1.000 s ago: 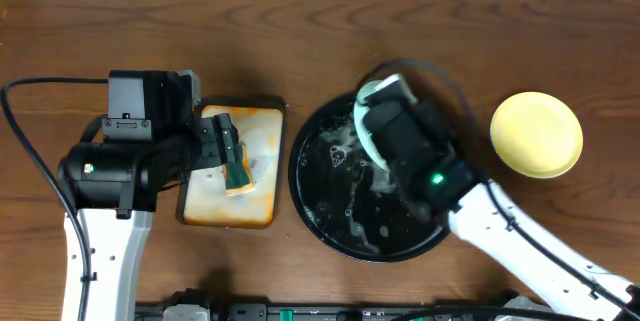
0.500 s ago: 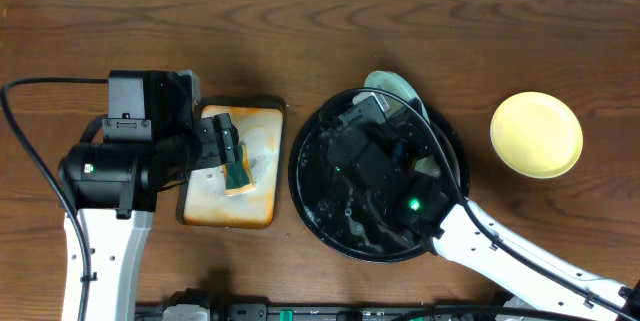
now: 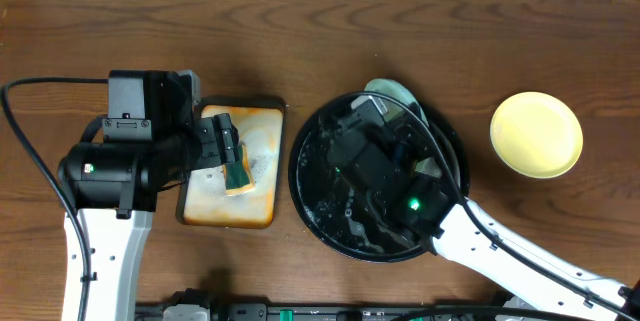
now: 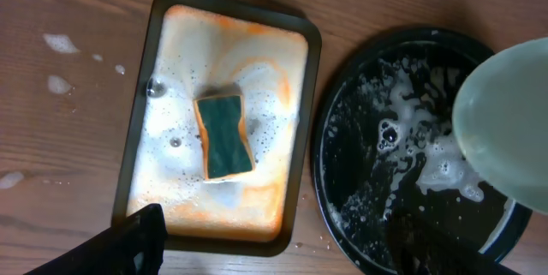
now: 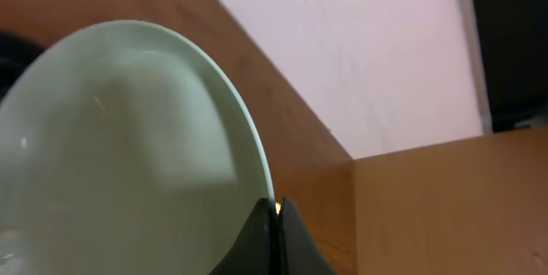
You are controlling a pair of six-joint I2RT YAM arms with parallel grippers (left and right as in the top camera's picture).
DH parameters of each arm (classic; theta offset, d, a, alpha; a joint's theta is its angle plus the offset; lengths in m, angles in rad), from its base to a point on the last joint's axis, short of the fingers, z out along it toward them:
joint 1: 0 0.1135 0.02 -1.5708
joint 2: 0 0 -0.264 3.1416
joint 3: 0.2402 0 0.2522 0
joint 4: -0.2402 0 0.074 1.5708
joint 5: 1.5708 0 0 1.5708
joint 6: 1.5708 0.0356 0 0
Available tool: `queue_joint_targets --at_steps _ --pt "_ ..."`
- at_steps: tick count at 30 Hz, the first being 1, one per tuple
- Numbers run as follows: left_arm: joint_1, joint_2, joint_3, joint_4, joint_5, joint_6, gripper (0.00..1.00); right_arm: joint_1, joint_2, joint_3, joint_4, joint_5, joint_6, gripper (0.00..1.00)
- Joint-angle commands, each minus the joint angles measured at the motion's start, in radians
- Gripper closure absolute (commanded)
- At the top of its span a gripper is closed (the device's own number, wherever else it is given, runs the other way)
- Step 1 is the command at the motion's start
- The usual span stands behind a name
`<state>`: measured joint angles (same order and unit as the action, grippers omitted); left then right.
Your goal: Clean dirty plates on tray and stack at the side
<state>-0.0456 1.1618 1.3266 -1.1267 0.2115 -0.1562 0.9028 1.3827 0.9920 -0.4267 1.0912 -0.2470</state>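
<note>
My right gripper (image 5: 276, 213) is shut on the rim of a pale mint-green plate (image 5: 128, 146), which it holds tilted over the far part of the black tray (image 3: 300, 176). From overhead only the plate's far edge (image 3: 392, 89) shows past the right arm. The left wrist view catches that plate (image 4: 514, 121) at its right edge, above the soapy tray (image 4: 321, 181). A yellow plate (image 3: 536, 134) lies on the table to the right of the tray. My left gripper (image 4: 282, 254) is open and holds nothing, hovering above the small orange-stained tray (image 4: 145, 69).
A green sponge (image 4: 224, 134) lies in foam in the middle of the orange-stained tray (image 3: 200, 211), left of the black tray. Suds and water cover the black tray's floor. Foam spots dot the wood to the left of the small tray.
The right wrist has turned over the black tray. The mint-green plate swung from the gripper's left side to the tray's far rim, now mostly hidden under the arm. The left arm stayed still.
</note>
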Motion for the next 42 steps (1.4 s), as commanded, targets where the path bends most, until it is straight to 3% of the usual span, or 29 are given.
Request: queue_joint_targets --at_steps 1,5,21,26,42 --pt "0.006 -0.006 0.018 -0.005 0.009 0.006 0.17 0.008 0.029 0.006 -0.009 -0.031 0.004 0.99" --pt "0.006 -0.006 0.018 -0.005 0.009 0.006 0.17 0.011 0.08 0.006 -0.054 -0.101 -0.035 0.99" --pt "0.006 -0.006 0.018 -0.005 0.009 0.006 0.17 0.065 0.104 0.006 -0.058 -0.037 -0.066 0.99" --pt "0.006 -0.006 0.018 -0.005 0.009 0.006 0.17 0.074 0.104 0.006 -0.021 0.011 -0.176 0.99" --pt "0.006 -0.006 0.018 -0.005 0.009 0.006 0.17 0.124 0.105 0.006 -0.023 -0.013 -0.177 0.99"
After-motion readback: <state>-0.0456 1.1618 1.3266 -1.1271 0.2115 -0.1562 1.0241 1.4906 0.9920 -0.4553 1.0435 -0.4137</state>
